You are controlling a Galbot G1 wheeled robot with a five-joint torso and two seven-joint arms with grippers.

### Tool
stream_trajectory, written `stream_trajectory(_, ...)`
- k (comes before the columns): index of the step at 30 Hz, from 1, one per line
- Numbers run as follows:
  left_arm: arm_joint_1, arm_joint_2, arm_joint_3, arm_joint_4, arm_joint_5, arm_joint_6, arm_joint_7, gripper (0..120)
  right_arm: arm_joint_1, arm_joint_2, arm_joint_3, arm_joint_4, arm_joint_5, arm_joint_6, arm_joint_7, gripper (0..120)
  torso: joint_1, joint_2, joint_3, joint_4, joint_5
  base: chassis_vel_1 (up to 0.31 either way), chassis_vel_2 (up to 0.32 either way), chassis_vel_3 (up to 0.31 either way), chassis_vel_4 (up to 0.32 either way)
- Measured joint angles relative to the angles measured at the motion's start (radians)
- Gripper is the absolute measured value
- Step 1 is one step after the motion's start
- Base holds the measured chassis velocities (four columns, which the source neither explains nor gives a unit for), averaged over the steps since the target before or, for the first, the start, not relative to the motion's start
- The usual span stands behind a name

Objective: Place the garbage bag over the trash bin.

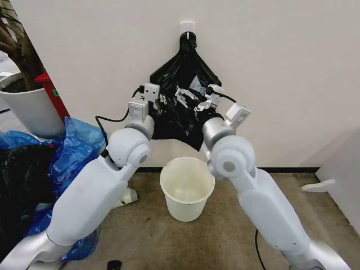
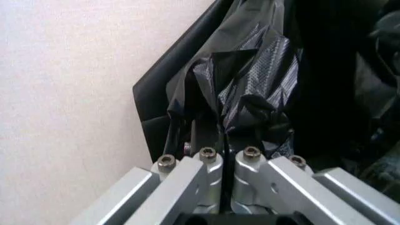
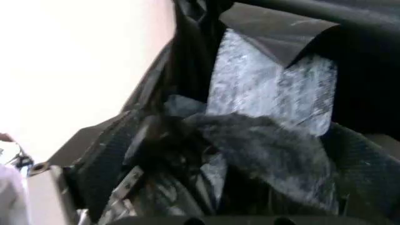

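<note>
The trash bin, a small white bucket, stands open and upright on the floor below both grippers. A black bunch of plastic hangs on the wall from a hook. My left gripper is raised at the bunch's left side. In the left wrist view it is shut on a wrinkled fold of the garbage bag, thin glossy black film. My right gripper is pressed against the front of the black plastic, and crumpled black film lies close before its camera.
A large white planter pot with a trunk stands at the left, with bright blue plastic bags heaped below it. A small white object lies on the floor at the right. The wall is directly behind the bin.
</note>
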Motion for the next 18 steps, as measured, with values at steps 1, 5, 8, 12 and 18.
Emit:
stream_trajectory(1,0.000,0.000,0.000,-0.001,0.000,-0.002,0.001,0,0.002,0.001,0.000,-0.006,-0.002,0.003,0.001,93,0.000,0.000,0.000,0.0000,0.0000,0.000,0.000,0.000,0.000)
stream_trajectory(5,0.000,0.000,-0.004,-0.001,0.000,-0.011,0.003,0,0.004,-0.001,0.007,-0.017,-0.006,0.008,0.000,81,0.000,0.000,0.000,0.0000,-0.0001,0.000,0.000,0.000,0.000)
stream_trajectory(8,-0.001,0.001,-0.013,-0.001,0.000,-0.014,0.006,0,0.000,-0.005,0.012,-0.020,-0.012,0.009,-0.003,70,0.000,0.000,0.000,-0.0001,0.0000,0.000,0.000,0.000,0.000)
stream_trajectory(12,0.002,0.009,-0.029,-0.002,-0.001,-0.015,0.013,0,-0.007,-0.014,0.019,-0.024,-0.016,0.009,-0.009,57,0.000,0.000,0.000,0.0000,0.0000,0.000,0.000,0.000,0.000)
stream_trajectory(18,0.004,0.013,-0.042,-0.004,-0.002,-0.017,0.016,0,-0.012,-0.014,0.024,-0.039,-0.025,0.015,-0.020,34,0.000,0.000,0.000,0.0000,0.0000,0.000,0.000,0.000,0.000)
